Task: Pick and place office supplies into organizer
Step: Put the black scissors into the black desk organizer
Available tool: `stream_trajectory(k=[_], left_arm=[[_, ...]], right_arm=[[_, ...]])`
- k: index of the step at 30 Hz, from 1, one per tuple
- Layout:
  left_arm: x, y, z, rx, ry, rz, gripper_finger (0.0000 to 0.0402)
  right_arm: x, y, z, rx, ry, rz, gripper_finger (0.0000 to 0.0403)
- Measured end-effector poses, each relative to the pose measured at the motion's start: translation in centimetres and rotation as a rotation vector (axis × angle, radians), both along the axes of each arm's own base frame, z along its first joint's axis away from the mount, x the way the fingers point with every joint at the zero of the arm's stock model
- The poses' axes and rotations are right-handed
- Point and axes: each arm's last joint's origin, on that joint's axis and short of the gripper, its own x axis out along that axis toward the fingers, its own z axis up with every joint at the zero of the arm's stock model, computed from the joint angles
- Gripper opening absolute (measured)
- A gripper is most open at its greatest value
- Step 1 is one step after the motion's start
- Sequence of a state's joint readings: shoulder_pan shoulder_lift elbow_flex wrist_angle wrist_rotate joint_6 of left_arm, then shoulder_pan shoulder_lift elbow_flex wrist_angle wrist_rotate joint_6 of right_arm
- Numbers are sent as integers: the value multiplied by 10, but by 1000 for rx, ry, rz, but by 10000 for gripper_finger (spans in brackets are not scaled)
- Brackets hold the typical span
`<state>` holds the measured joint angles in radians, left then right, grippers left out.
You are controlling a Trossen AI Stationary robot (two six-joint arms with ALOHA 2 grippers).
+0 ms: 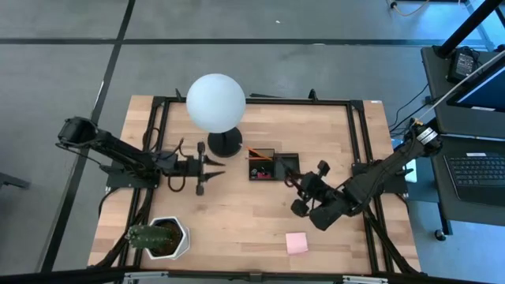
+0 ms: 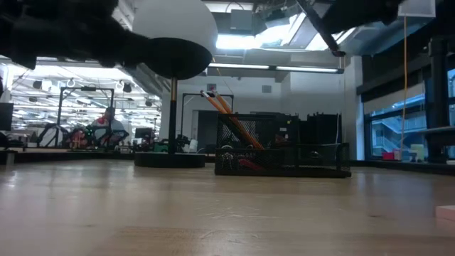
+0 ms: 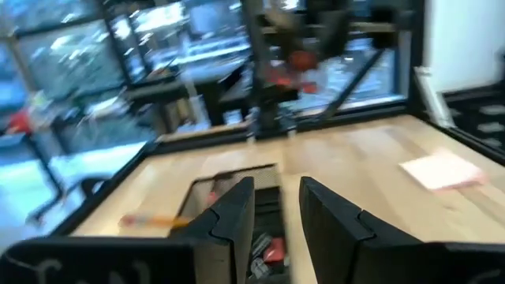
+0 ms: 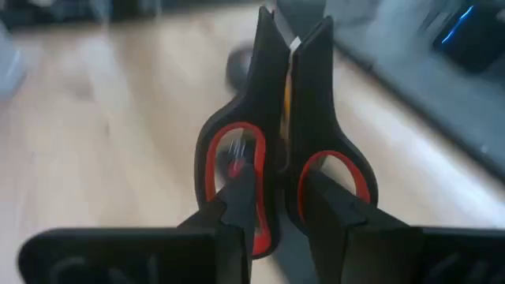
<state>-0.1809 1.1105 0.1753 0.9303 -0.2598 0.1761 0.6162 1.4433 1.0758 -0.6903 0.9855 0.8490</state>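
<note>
**Scissors in my right claw, organizer just ahead**

My right claw [image 4: 276, 205] is clamped on the red-handled scissors [image 4: 276, 150], their long axis running straight out between my fingers. The organizer [image 1: 274, 166] lies just beyond my claw toward the lamp [image 1: 215, 103], pencils [image 2: 220, 107] leaning in it. My left claw [image 1: 211, 168], slightly parted and empty, waits on the organizer's other side, about as near. The sticky-note pad [image 1: 297, 243] rests on the wooden counter [image 1: 237, 213], in a glazed workshop.
</note>
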Motion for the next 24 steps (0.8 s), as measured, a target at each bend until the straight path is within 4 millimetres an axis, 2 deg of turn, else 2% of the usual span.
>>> stream_trajectory(k=[4, 7, 10, 17, 24], left_arm=[[5, -12, 7, 87, -21, -80, 98], [19, -21, 12, 144, -12, -103, 98], [42, -28, 14, 201, 14, -111, 98], [99, -34, 2, 308, 102, -31, 98], [138, -33, 1, 255, 102, 33, 98]], right_arm=[[5, -4, -3, -91, -77, -44, 80], [9, -7, -8, -131, -121, -73, 80], [13, -11, -15, -161, -146, -79, 80], [25, -17, -22, -178, -241, -41, 80], [26, -29, -31, -196, -377, 73, 80]])
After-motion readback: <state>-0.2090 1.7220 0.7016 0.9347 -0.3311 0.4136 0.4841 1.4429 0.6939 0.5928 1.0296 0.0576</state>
